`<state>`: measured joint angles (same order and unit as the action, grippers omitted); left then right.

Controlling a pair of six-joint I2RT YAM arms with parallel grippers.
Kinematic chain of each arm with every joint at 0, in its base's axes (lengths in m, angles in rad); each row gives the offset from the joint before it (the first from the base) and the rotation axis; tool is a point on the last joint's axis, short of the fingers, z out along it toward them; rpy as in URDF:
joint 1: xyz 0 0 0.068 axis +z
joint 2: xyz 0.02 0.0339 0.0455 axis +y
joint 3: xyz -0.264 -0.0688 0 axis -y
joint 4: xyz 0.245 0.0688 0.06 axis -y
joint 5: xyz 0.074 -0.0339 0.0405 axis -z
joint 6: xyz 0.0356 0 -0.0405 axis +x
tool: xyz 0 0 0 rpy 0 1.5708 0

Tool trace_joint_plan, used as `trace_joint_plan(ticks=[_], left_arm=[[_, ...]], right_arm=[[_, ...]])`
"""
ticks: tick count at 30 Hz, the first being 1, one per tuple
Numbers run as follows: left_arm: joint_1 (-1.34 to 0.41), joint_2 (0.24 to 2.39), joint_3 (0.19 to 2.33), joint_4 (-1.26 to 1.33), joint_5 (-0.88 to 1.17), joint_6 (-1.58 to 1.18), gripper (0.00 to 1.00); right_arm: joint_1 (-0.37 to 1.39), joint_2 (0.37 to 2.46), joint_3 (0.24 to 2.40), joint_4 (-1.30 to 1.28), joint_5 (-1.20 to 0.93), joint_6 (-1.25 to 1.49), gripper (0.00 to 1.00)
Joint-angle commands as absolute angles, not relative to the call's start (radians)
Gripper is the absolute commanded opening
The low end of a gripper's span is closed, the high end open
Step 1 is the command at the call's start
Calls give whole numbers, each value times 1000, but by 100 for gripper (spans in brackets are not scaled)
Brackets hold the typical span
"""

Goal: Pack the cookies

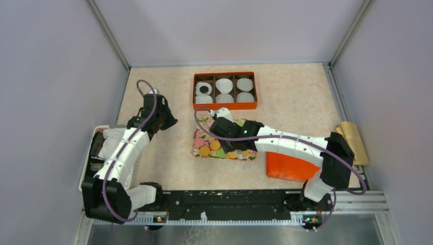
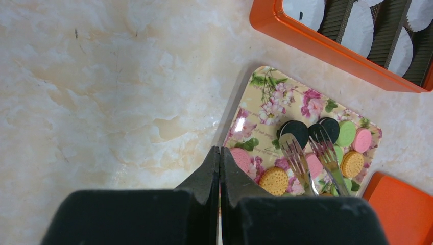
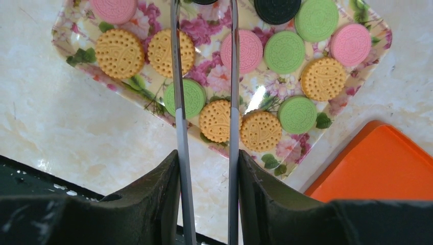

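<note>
Currently, the right gripper [image 3: 207,155] is clamped on metal tongs [image 3: 176,76] above the cookies [image 3: 284,51]. The cookies lie on the floral tray [image 3: 76,57], near of the orange box [image 1: 224,105]. The left gripper [image 2: 219,153] is fully closed and empty, left of the tray.

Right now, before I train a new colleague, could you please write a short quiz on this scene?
1. True or false: the left gripper is shut and holds nothing.
2. What does the right gripper hold? A: tongs. B: a spoon. C: a brush.
3. How many cups in the box hold a black cookie?

Key: 1 true; 2 A; 3 one.
</note>
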<state>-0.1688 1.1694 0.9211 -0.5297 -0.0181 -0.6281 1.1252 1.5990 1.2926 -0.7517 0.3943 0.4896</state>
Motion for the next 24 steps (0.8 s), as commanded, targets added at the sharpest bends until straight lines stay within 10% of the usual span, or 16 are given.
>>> trace_joint_plan(ticks=[1,24], left_arm=[[-161,1167,913,-495,-6,-620,0],[-128,1174,962,-511,-28,-610,0]], right_arm=[[1134,1607,1406,-728,459,450,0],[991,1793,1704,-657,468,285,0]])
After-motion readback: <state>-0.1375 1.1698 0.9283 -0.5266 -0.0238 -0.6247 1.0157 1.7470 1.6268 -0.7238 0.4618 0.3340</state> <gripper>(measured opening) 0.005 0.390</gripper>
